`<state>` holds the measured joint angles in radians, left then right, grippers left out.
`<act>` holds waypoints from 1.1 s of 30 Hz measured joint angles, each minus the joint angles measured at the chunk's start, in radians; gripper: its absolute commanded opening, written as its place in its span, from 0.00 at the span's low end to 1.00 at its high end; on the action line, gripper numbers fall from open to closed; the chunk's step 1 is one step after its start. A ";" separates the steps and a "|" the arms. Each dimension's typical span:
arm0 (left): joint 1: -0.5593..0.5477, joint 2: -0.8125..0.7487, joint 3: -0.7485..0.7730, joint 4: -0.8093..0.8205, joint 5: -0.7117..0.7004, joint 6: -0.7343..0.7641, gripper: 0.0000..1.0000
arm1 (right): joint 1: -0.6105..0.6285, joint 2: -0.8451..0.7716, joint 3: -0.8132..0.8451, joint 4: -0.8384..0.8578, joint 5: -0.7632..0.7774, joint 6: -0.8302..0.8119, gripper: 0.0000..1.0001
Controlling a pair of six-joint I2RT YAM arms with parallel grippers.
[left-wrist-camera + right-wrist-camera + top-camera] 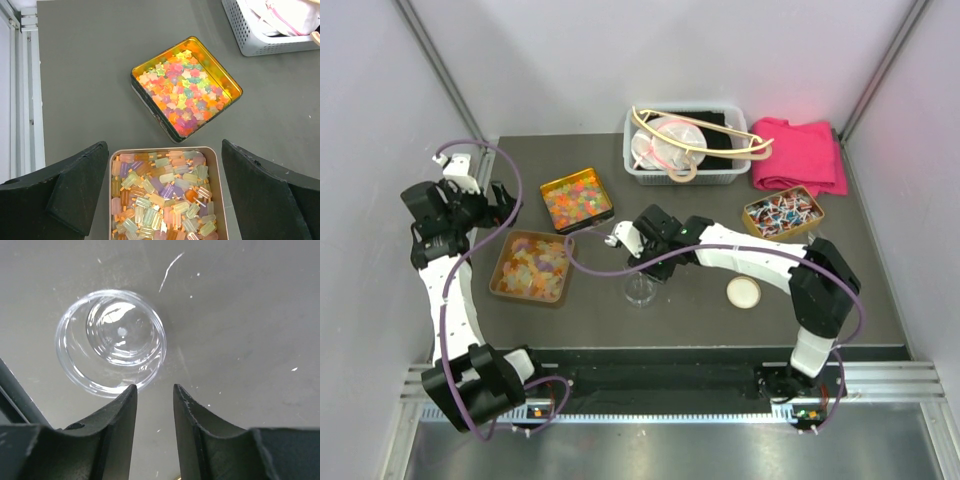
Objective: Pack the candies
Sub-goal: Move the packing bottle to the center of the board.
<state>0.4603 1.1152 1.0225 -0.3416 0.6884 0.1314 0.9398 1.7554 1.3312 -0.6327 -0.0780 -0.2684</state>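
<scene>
Left gripper: I am watching it hovering with its jaws spread fully wide, holding nothing and touching nothing. It is hanging over the near-left tin, which is carrying the pale popsicle candies. Just beyond, toward the far side, a gold tin is holding the brighter star candies; the two tins are sitting close together but apart.

Right gripper: I am seeing its jaws standing only a narrow gap apart, with nothing between them. It is pointing down at the middle of the table, its tips right beside the rim of a clear cup that is standing upright and empty. I cannot tell whether the tips are touching that rim.
</scene>
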 measured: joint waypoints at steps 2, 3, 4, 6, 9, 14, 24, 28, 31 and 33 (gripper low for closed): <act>0.000 -0.002 -0.001 0.001 0.001 0.000 0.99 | 0.000 0.005 0.017 -0.005 -0.002 0.000 0.36; 0.000 -0.003 -0.002 0.001 0.002 0.000 0.99 | 0.000 0.005 0.023 -0.006 -0.002 0.000 0.36; 0.000 -0.003 -0.003 0.001 0.003 0.000 0.99 | 0.000 0.005 0.027 -0.008 -0.002 -0.001 0.36; 0.000 -0.004 -0.005 0.002 0.003 0.000 0.99 | 0.000 0.005 0.035 -0.008 -0.001 -0.002 0.36; 0.000 -0.005 -0.006 0.002 0.004 0.000 0.99 | 0.000 0.007 0.047 -0.015 -0.002 -0.003 0.36; 0.000 -0.005 -0.011 0.005 0.004 0.000 0.99 | 0.000 0.047 0.072 -0.006 -0.002 -0.003 0.35; 0.001 -0.005 -0.071 0.081 0.053 0.023 0.99 | 0.000 0.113 0.072 0.002 0.004 0.000 0.13; 0.001 0.011 -0.107 0.099 0.067 0.034 0.99 | 0.000 0.113 0.071 0.005 0.015 -0.001 0.10; 0.001 0.029 -0.117 0.115 0.073 0.047 0.99 | 0.000 0.111 0.068 0.005 0.026 -0.001 0.08; 0.001 0.036 -0.126 0.120 0.074 0.057 0.99 | 0.000 0.101 0.053 0.012 0.032 -0.001 0.08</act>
<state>0.4610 1.1511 0.8967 -0.2218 0.7624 0.1883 0.9398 1.8565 1.3842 -0.6205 -0.0456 -0.2695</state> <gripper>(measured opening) 0.990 0.087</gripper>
